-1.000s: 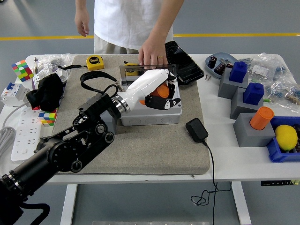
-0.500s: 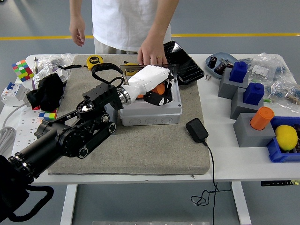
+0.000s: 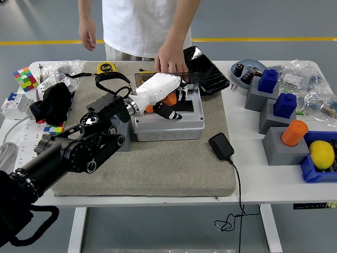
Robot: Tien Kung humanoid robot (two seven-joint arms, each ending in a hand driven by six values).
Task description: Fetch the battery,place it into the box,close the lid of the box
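battery: the orange cylindrical battery (image 3: 168, 99) is sitting in the grasp of the robot's left hand (image 3: 158, 95), a white-shelled hand with black fingertips, which is curling around it over the left part of the open grey plastic box (image 3: 168, 122). only a small orange patch of it is showing between the white palm and the black fingers (image 3: 172, 114). whether it is touching the box floor cannot be told.

the box is resting on a grey felt mat (image 3: 152, 158) on the white surface (image 3: 247, 174). its clear lid (image 3: 145, 78) is standing raised at the far edge, and a person in a white shirt (image 3: 142, 26) at the far side is pressing 1 hand (image 3: 169, 57) down on the lid's top rim. the person's other hand (image 3: 87, 36) is hanging free above the surface.

the black left arm (image 3: 73, 153) is reaching in from the lower left across the mat.

a black power adapter (image 3: 221, 146) is lying just beside the box's right front corner, its cable trailing over the near edge. a yellow tape measure (image 3: 107, 67) is lying on the mat's far edge, and a black tray (image 3: 205, 68) is lying tilted beyond the box.
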